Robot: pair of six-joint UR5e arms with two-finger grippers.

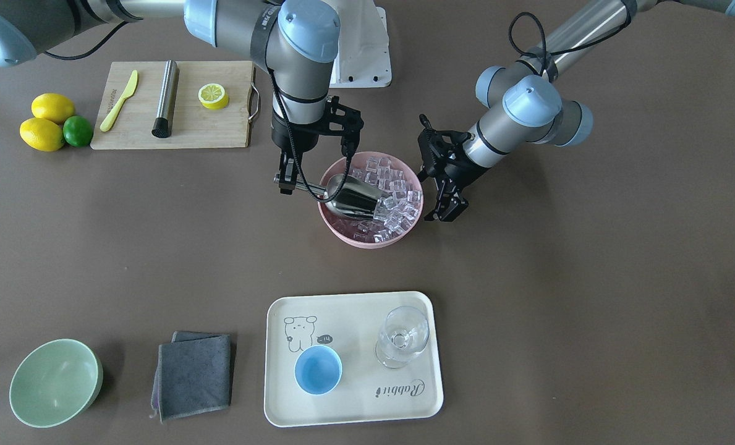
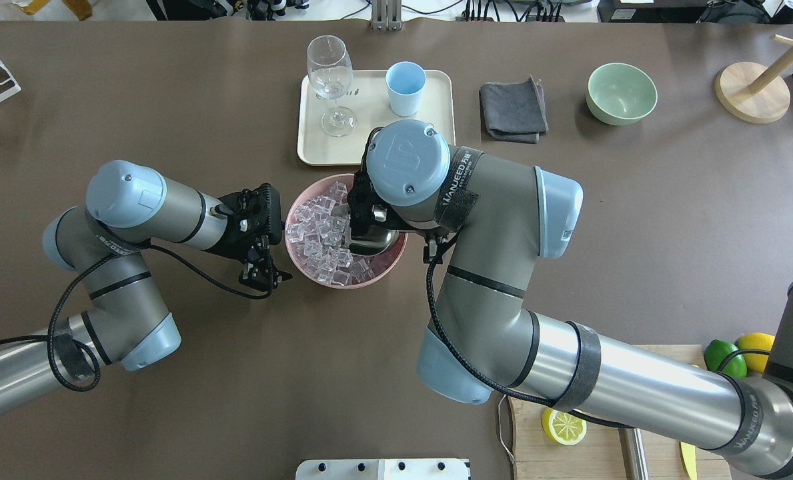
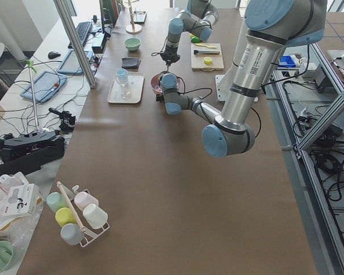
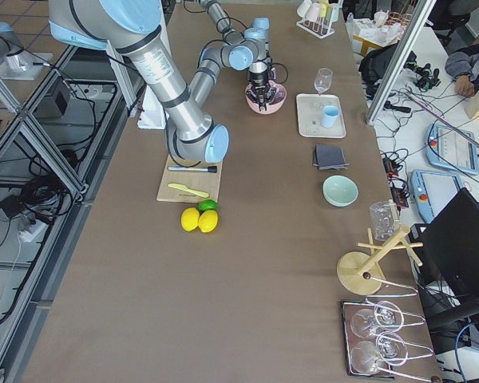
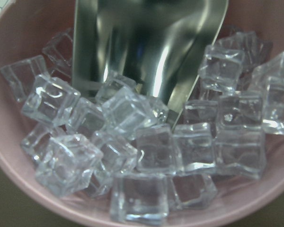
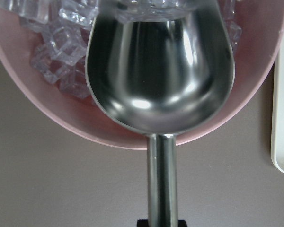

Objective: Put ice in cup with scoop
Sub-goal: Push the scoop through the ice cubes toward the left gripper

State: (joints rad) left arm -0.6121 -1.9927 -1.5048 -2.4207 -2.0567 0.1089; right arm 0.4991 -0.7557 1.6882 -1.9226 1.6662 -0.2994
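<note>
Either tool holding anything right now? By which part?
Right tool grips the scoop by the end of its handle, trough in the bowl's ice. Left tool holds nothing, beside the bowl.

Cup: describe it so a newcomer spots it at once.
Across the table from the robot lies a cream tray with a bear drawing. Two vessels stand on it: the cup is the small, opaque, light-blue one, not the clear stemmed glass beside it.
</note>
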